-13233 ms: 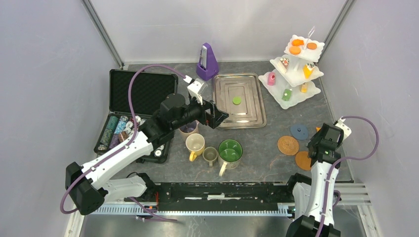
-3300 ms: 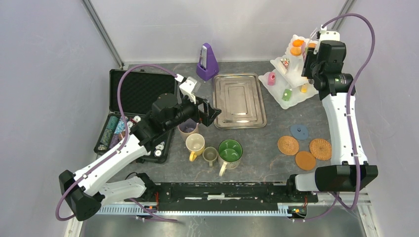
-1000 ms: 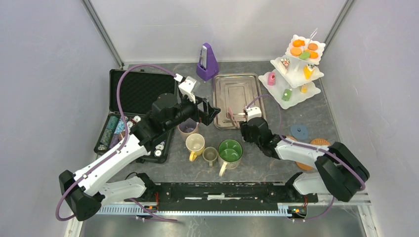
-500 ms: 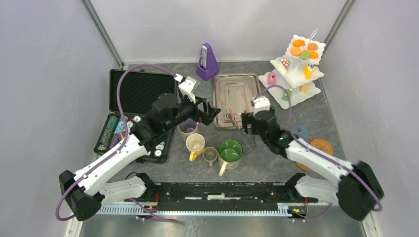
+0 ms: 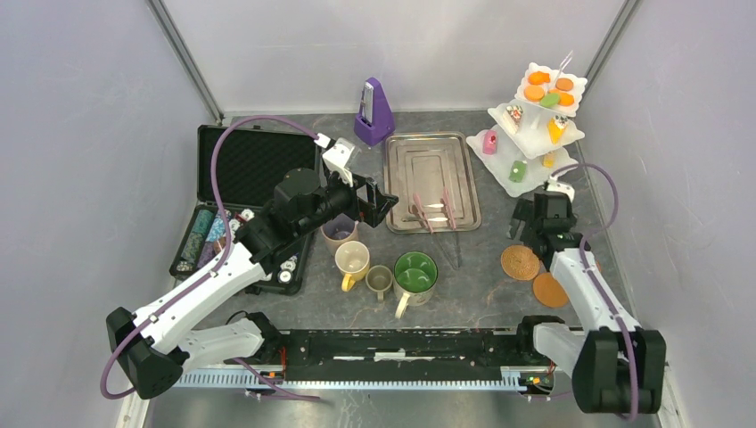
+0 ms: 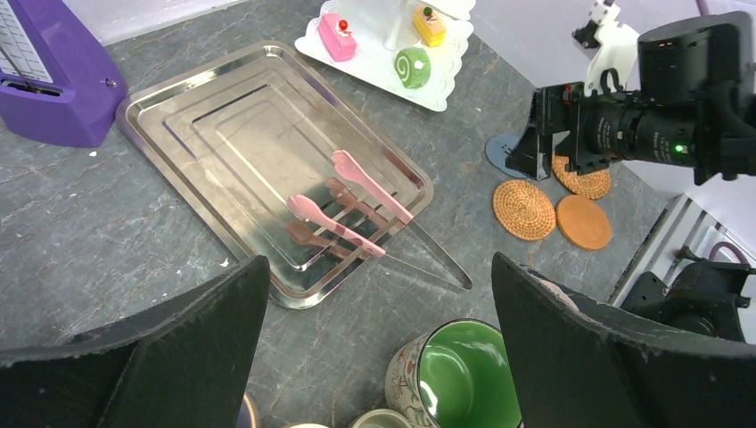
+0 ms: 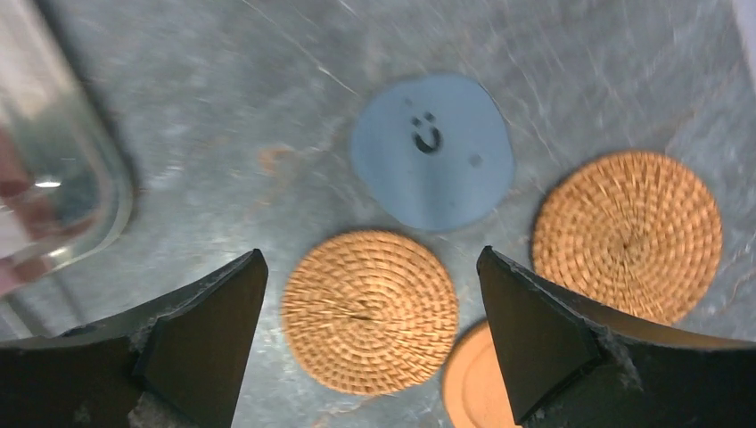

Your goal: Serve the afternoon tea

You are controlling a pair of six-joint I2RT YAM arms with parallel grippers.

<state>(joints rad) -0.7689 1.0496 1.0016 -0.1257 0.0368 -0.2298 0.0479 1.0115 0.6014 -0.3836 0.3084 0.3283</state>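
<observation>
From above, the surface (image 5: 477,290) was hemmed by pale walls at the left, back and right, with the arm bases along the near edge. The white three-tier stand (image 5: 533,134) sat in the far right corner, with pastries (image 5: 489,141) on all three tiers. Four mugs clustered near the middle: mauve mug (image 5: 339,234), yellow mug (image 5: 352,259), olive mug (image 5: 380,281) and big green mug (image 5: 414,271). Bare room lay between the mugs and the coasters, and between the steel tray (image 5: 431,152) and the stand. One pair of pink-tipped tongs (image 5: 434,212) lay on the tray, its metal end poking over the near rim. The left gripper (image 5: 382,203) hung at the tray's left rim. The right gripper (image 5: 528,230) pointed down just beyond a woven coaster (image 5: 520,262), near a flat cork coaster (image 5: 550,290). A purple metronome (image 5: 374,111) stood at the back and an open black case (image 5: 258,165) at the left.

The left wrist view showed what the right arm hid from above: a second woven coaster (image 6: 584,181) and a blue disc (image 6: 501,156). The bottom tier held three pieces: a pink pastry (image 6: 337,24), a green swirl (image 6: 412,67) and a yellow piece (image 6: 429,25). The left jaws stood wide apart, holding nothing.

The right wrist view gave three coasters, two woven and one flat, plus the disc. The right jaws were released, spread wide above the woven coaster, with the tray's corner at the left edge.
</observation>
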